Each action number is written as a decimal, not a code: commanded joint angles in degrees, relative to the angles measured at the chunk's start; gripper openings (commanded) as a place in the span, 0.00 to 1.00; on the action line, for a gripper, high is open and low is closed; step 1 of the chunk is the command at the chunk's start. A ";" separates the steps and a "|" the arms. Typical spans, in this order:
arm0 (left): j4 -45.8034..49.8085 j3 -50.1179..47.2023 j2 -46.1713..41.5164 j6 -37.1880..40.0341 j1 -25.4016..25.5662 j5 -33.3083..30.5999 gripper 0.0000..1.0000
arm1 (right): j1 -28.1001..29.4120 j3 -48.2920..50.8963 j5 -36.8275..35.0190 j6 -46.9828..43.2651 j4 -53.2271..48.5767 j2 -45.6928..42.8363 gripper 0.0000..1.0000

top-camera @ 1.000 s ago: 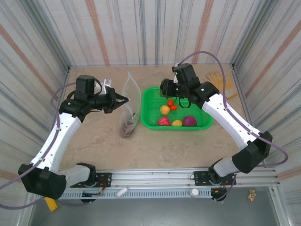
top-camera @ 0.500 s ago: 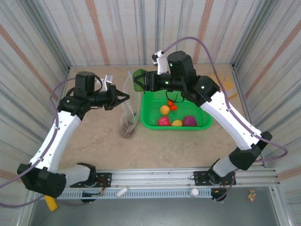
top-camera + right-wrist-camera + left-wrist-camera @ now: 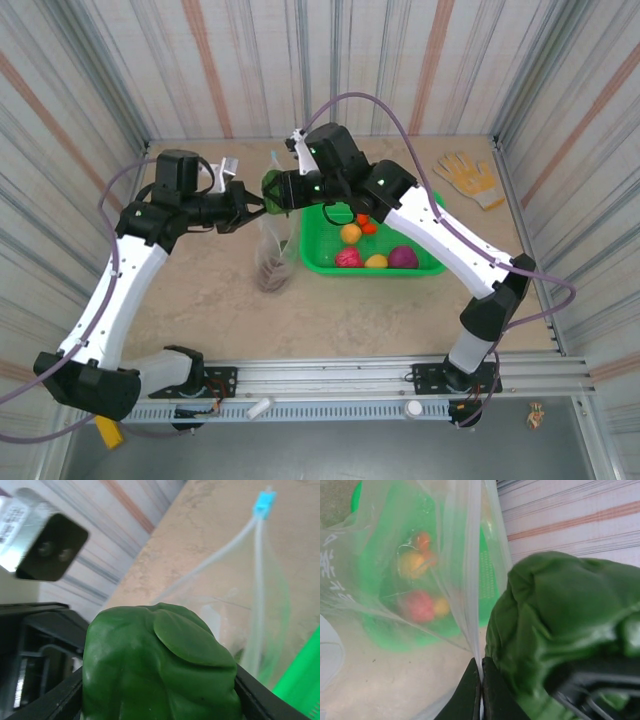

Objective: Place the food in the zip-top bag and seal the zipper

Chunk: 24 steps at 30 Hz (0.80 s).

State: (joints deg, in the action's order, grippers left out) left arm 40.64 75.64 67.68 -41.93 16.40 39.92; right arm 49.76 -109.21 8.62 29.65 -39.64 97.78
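Observation:
My right gripper (image 3: 274, 190) is shut on a dark green pepper-like vegetable (image 3: 270, 186), held above the open mouth of the clear zip-top bag (image 3: 272, 238). The wrist view has that vegetable (image 3: 160, 665) bulging between the black fingers (image 3: 50, 702), with the bag's zipper rim (image 3: 256, 575) and its blue slider (image 3: 265, 502) beyond. My left gripper (image 3: 257, 205) is shut on the bag's left rim (image 3: 479, 645), and the green vegetable (image 3: 560, 630) hangs just to its right. A dark piece (image 3: 270, 270) lies at the bag's bottom.
A green mesh basket (image 3: 325, 200) right of the bag holds an orange-yellow fruit (image 3: 350, 233), tiny red tomatoes (image 3: 366, 223), a pink-red piece (image 3: 348, 257), a yellow piece (image 3: 376, 262) and a purple one (image 3: 403, 257). A yellow glove (image 3: 465, 175) lies at the back right.
My right arm has lifted the green vegetable from the basket and carried it left until it hangs over the bag's mouth. The left gripper has held the bag's rim throughout.

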 commanded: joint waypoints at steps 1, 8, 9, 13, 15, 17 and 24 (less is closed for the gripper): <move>-0.65 1.23 -1.69 1.60 -0.13 1.16 0.00 | 0.76 3.90 -7.21 -1.32 -4.28 -0.18 0.56; -2.27 0.39 -2.06 -0.07 -1.54 1.21 0.00 | 1.67 4.26 -8.46 -1.80 -6.27 -0.13 0.59; -2.68 0.39 -2.12 -0.29 -1.55 1.33 0.00 | 1.68 4.19 -8.45 -1.81 -6.21 -0.20 0.60; -3.37 0.77 -1.68 -1.07 -1.55 2.38 0.00 | 1.81 2.34 -8.98 -2.29 -7.29 0.55 0.81; -3.58 0.78 -1.75 -1.22 -1.55 2.53 0.00 | 1.85 0.12 -8.50 -2.76 -8.03 1.06 0.86; -3.55 0.80 -1.98 -1.22 -1.55 2.46 0.00 | 1.92 -0.62 -8.28 -2.96 -8.26 1.12 0.89; -3.38 -0.27 -2.63 -1.07 -1.56 1.65 0.00 | 1.89 -0.87 -8.43 -3.72 -8.35 -0.13 0.89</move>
State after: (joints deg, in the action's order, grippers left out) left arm 38.72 75.64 66.76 -42.72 15.05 40.84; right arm 51.16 -108.51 1.10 27.70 -46.65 98.43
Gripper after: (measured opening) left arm 0.054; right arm 0.887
